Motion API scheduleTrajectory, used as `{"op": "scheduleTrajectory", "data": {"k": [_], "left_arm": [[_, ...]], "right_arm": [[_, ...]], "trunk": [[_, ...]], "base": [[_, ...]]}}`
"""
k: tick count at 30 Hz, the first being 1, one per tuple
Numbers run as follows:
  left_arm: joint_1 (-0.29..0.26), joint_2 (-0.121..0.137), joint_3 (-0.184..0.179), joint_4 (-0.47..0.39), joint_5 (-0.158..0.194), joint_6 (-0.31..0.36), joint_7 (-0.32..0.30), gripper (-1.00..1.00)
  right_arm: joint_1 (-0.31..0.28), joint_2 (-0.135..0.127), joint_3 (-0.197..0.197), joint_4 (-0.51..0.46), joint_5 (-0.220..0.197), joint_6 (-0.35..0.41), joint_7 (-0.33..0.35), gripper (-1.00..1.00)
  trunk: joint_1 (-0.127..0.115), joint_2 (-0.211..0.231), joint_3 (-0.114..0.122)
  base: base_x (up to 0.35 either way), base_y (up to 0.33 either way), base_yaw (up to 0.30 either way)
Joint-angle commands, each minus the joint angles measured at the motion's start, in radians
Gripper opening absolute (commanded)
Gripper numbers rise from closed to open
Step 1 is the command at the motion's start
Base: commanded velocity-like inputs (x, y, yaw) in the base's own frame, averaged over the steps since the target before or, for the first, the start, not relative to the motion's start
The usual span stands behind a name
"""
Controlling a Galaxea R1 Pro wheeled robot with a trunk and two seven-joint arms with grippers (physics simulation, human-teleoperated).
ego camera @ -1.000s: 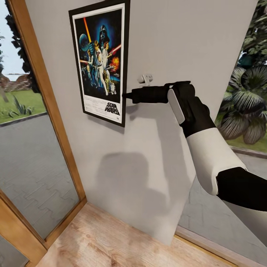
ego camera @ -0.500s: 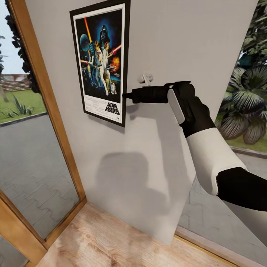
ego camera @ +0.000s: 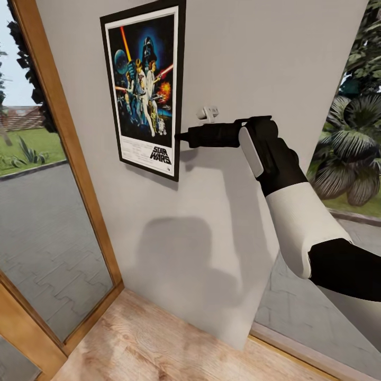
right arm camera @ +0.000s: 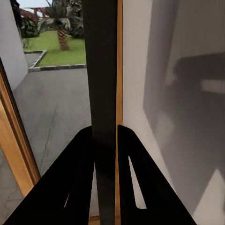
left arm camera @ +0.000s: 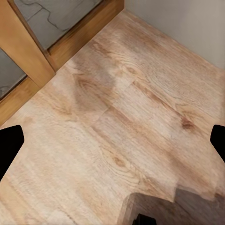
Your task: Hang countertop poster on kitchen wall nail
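A: What is changing?
B: Almost nothing: the poster (ego camera: 144,87) is drifting a hair rightward against the far wall (ego camera: 264,53), so hanging seems nearly done.
A: And the pincer?
B: The right gripper (ego camera: 180,136) is pinching the frame's right edge, fingers (right arm camera: 79,159) closed narrowly on it.

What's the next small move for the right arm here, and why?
Probably ease the poster onto the wall hook before letting go. The right end effector is shut on the poster's black frame edge, pinched between both fingers, and the poster is raised against the wall. A small white wall hook is visible just right of the frame, but whether the poster has caught cannot be told.
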Motion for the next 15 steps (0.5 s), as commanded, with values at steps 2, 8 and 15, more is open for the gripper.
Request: {"op": "scheduleTrajectory", "data": {"k": [2,8,15], "left_arm": [[0.0,-0.001,0.004,-0.001,0.0,-0.001,-0.008,1.0],[0.0,-0.001,0.004,-0.001,0.0,-0.001,-0.008,1.0],[0.0,-0.001,0.004,-0.001,0.0,-0.001,-0.008,1.0]], "right_arm": [[-0.001,0.0,0.0,0.0,-0.009,0.008,-0.001,-1.0],[-0.001,0.0,0.0,0.0,-0.009,0.008,-0.001,-1.0],[-0.001,0.0,-0.001,0.0,-0.01,0.008,-0.001,-1.0]], "trunk": [[0.001,-0.002,-0.002],[0.001,-0.002,-0.002],[0.001,-0.002,-0.002]], "base": [[0.0,0.0,0.0],[0.0,0.0,0.0],[0.0,0.0,0.0]]}}
